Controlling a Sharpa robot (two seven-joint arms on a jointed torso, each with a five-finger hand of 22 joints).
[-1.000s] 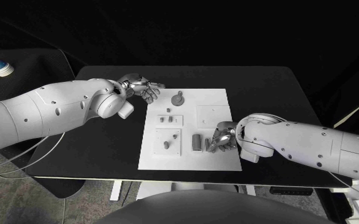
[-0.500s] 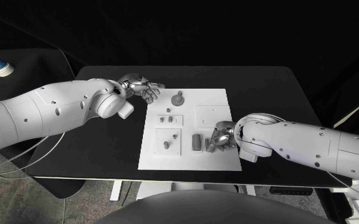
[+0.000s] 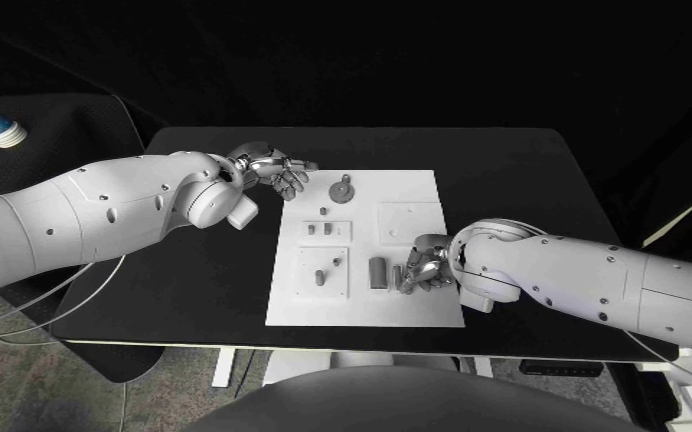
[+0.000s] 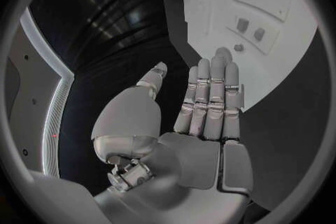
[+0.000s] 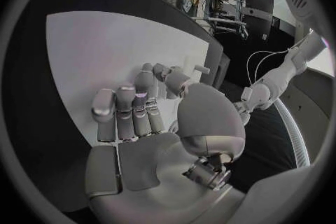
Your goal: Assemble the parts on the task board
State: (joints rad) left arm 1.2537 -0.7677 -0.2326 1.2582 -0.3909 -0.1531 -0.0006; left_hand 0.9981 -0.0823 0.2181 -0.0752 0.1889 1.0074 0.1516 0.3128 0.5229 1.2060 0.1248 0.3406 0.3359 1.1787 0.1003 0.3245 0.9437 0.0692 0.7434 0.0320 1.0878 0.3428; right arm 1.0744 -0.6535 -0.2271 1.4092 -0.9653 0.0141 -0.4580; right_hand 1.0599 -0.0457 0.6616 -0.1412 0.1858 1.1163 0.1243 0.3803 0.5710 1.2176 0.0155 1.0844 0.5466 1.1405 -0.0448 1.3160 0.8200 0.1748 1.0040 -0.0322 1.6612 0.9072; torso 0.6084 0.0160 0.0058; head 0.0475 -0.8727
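Task looks early to mid-way, judged from how the parts lie. The task board (image 3: pixel 418 312) sits mid-bench (image 3: pixel 202 282), white plate with several raised square sub-plates. Parts are scattered loose on it: a round disc part with a stem (image 3: pixel 342 191) near the far edge, two small pegs (image 3: pixel 326 229) on an upper sub-plate, two more small pieces (image 3: pixel 329 270) on the lower-left sub-plate, and a dark upright cylinder part (image 3: pixel 378 272) just beside the right hand's fingers. The upper-right sub-plate (image 3: pixel 408 220) looks bare. Whether any peg is seated in its socket is too small to tell.

Right hand (image 3: pixel 427 264) is low over the board's near-right area, fingers curled in toward the cylinder part and a small piece next to it. In the right wrist view the right hand (image 5: pixel 150 117) shows its fingers (image 5: pixel 133 106) bent with the thumb drawn in near their tips; a small pale peg (image 5: pixel 201 69) stands just past the fingertips. Can't tell if anything is actually pinched; contact is hidden by the fingers themselves.

Left hand (image 3: pixel 274 172) hovers off the board's far-left corner, over the bench, fingers together, holding nothing. Left wrist view confirms: left hand (image 4: pixel 196 123) flat, fingers (image 4: pixel 210 89) straight and side by side, thumb apart, empty, board edge just beyond the fingertips.

Left to do, probably: most of it, as disc, pegs and cylinder look unplaced.
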